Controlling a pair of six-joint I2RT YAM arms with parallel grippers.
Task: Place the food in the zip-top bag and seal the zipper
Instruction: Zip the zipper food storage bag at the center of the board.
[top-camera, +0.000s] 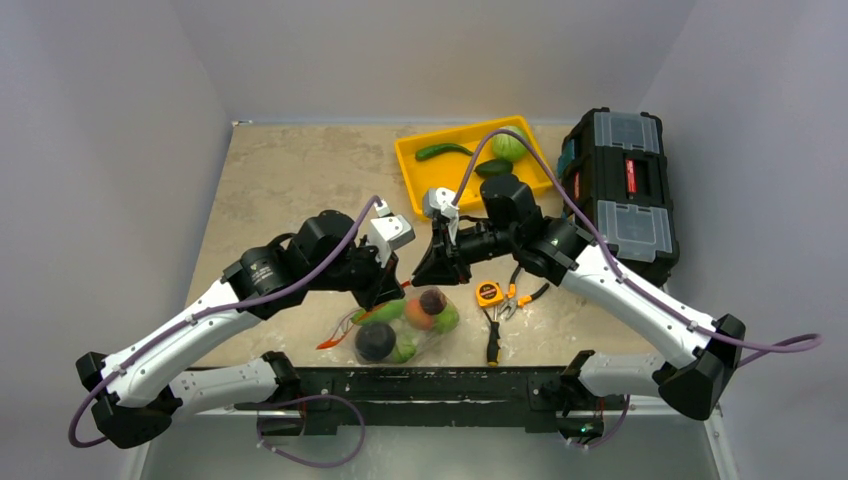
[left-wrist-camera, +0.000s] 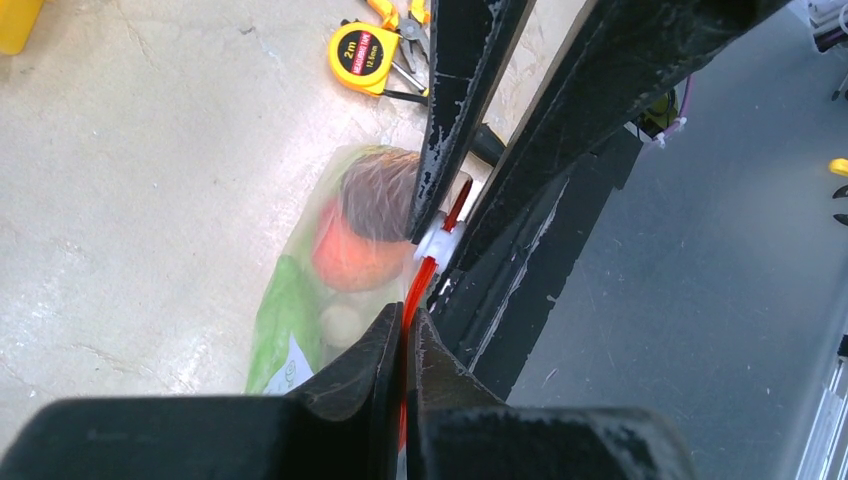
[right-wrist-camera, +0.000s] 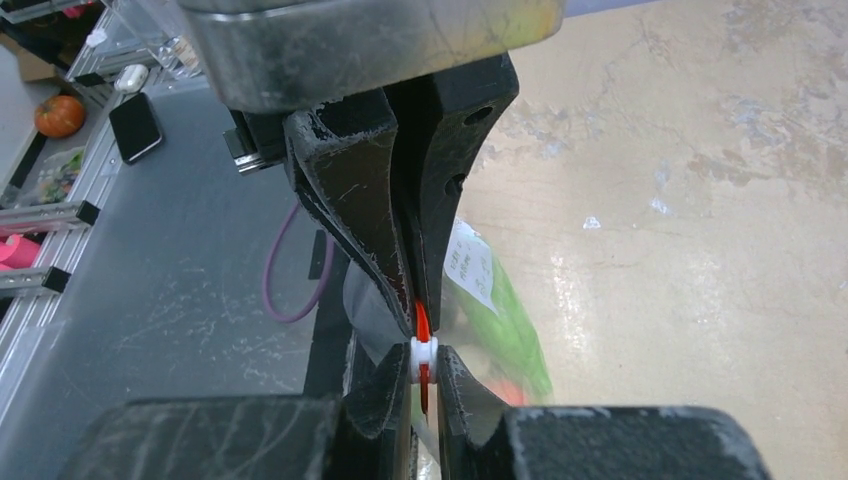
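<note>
Wrist views only: left hand (left-wrist-camera: 405, 322) pinches zipper (left-wrist-camera: 423, 280); right hand (right-wrist-camera: 424, 354) clamps slider (left-wrist-camera: 437, 242).

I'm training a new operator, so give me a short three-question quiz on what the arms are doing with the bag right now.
1. True or false: food is already inside the zip-top bag.
2. The fingers of the right gripper pinch: A the pliers, B the white slider, C the tape measure.
3. What does the left gripper hold?
Key: 1 true; 2 B; 3 the orange-red zipper strip.
</note>
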